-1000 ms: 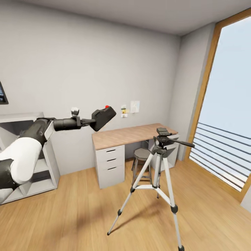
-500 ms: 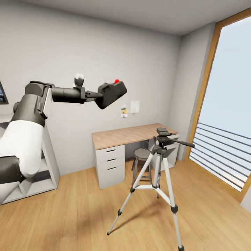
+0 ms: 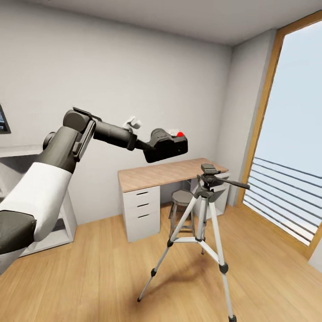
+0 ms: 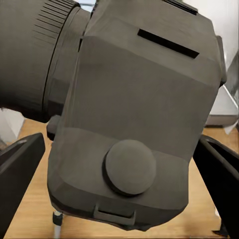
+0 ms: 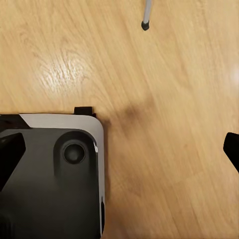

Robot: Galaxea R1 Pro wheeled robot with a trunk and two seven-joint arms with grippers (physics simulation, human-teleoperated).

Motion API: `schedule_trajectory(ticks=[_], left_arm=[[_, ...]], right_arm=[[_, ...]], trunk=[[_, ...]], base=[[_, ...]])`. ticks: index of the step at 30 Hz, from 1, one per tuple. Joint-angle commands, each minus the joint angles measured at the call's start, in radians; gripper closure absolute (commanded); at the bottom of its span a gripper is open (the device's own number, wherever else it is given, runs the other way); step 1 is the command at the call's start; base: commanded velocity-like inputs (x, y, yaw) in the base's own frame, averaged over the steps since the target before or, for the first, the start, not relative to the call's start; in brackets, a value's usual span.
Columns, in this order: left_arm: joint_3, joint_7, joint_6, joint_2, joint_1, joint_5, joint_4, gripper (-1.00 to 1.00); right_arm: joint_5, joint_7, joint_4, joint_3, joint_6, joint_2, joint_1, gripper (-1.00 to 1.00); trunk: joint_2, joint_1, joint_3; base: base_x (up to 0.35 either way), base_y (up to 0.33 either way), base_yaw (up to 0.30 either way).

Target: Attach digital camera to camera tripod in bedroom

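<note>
Bedroom floor space permits approach: with left gripper clamping the digital camera, lower its base squarely onto the camera tripod head.

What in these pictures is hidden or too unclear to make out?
- Left claw fingertips: in the head view the digital camera covers them; in the left wrist view the edges cut both fingers off.
- Right claw: the right wrist view's edges cut its dark fingers off.
- Camera tripod: the head view's bottom edge crops the near foot.
- Papers on the wall: too small to read.
</note>
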Motion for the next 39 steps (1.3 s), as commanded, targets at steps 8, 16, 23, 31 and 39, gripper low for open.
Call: schedule_trajectory(ticks=[8, 16, 23, 31, 39], left_arm=[[-0.087, -0.015, -0.031, 0.0, 0.039, -0.01, -0.001, 1.0], [-0.131, 0.075, -0.039, -0.022, 0.045, -0.01, -0.001, 1.0], [-0.151, 0.178, -0.037, -0.077, 0.047, -0.009, -0.002, 1.0], [-0.154, 0.192, -0.026, -0.121, 0.047, -0.009, -0.006, 1.0], [-0.151, 0.19, -0.022, -0.128, 0.047, -0.004, -0.006, 1.0]], right_arm=[[-0.01, 0.0, 0.005, 0.009, -0.007, 0.001, -0.001, -1.0], [-0.01, 0.0, 0.005, 0.009, -0.007, 0.001, -0.001, -1.0], [-0.01, 0.0, 0.004, 0.009, -0.007, 0.001, -0.001, -1.0], [-0.01, 0.0, 0.004, 0.008, -0.007, 0.001, -0.001, -1.0], [-0.01, 0.0, 0.005, 0.008, -0.007, 0.001, -0.001, -1.0]], trunk=[[-0.001, 0.0, 0.0], [-0.001, 0.0, 0.0], [-0.001, 0.0, 0.0], [-0.001, 0.0, 0.0], [-0.001, 0.0, 0.0]], base=[[0.0, 0.0, 0.0], [0.0, 0.0, 0.0], [0.0, 0.0, 0.0], [0.0, 0.0, 0.0], [0.0, 0.0, 0.0]])
